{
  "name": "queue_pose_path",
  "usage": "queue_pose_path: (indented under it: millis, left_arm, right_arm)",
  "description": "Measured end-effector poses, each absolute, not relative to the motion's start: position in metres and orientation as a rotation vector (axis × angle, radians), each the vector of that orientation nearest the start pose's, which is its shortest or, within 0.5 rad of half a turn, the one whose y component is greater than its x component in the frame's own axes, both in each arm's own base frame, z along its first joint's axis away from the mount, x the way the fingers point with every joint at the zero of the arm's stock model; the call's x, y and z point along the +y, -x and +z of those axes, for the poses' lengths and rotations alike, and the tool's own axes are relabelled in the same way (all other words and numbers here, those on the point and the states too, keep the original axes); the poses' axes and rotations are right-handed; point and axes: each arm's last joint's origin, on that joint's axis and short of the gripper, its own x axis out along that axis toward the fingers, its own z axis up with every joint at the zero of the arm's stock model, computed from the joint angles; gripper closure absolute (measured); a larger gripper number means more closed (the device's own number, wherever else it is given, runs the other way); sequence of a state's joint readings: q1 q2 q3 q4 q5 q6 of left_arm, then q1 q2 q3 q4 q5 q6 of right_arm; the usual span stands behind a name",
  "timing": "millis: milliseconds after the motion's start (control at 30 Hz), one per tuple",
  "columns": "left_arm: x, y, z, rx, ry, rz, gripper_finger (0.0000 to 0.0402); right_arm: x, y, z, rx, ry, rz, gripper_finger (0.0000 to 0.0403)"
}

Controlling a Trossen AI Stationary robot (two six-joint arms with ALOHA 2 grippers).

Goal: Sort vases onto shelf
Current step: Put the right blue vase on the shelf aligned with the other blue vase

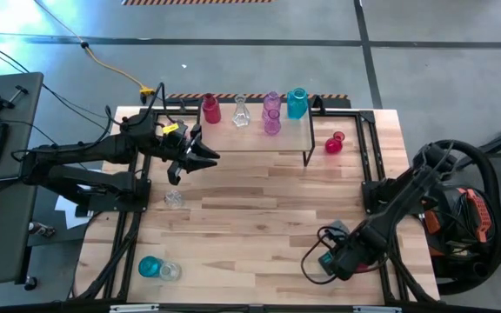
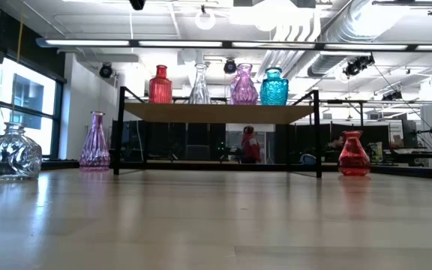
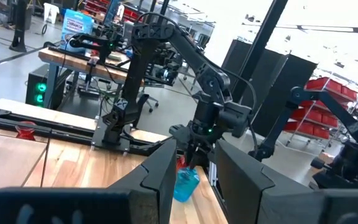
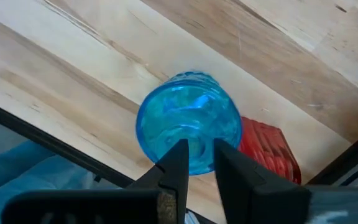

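Right claw (image 4: 196, 163) over blue vase (image 4: 188, 121), red vase (image 4: 267, 152) beside, hidden overhead.

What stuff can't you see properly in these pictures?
- High view: the right gripper blocks the blue vase under it; only the wrist views show that vase.
- Right wrist view: the red vase is half hidden behind the blue one.
- Low view: neither arm shows.
- High view: the clear vase is too faint to tell its shape.

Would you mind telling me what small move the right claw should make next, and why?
Probably close on the rim: the right claw seems part open just over the blue vase, which stands on the table with a red vase close beside it.
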State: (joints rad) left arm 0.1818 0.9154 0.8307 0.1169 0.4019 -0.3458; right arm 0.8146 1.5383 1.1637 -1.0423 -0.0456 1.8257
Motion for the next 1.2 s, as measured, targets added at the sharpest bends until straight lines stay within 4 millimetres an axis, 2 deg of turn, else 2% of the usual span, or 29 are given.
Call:
queue_pose_path:
  millis: [400, 633, 900, 1200]
  left_arm:
    - [0.026, -0.201, 0.355, 0.007, 0.334, -0.222, 0.0298]
    - [0.026, -0.201, 0.355, 0.006, 0.333, -0.222, 0.0298]
    - [0.026, -0.201, 0.355, 0.006, 0.333, -0.222, 0.0298]
    - [0.026, -0.201, 0.355, 0.007, 0.333, -0.222, 0.0298]
  right_arm:
    - [0.205, -0.191, 0.230, 1.435, -0.908, -0.691, 0.0343]
    - [0.205, -0.191, 0.231, 1.432, -0.945, -0.723, 0.0396]
    - [0.205, -0.192, 0.231, 1.440, -0.986, -0.732, 0.0400]
    - [0.202, -0.208, 0.250, 1.402, -1.061, -0.702, 0.0402]
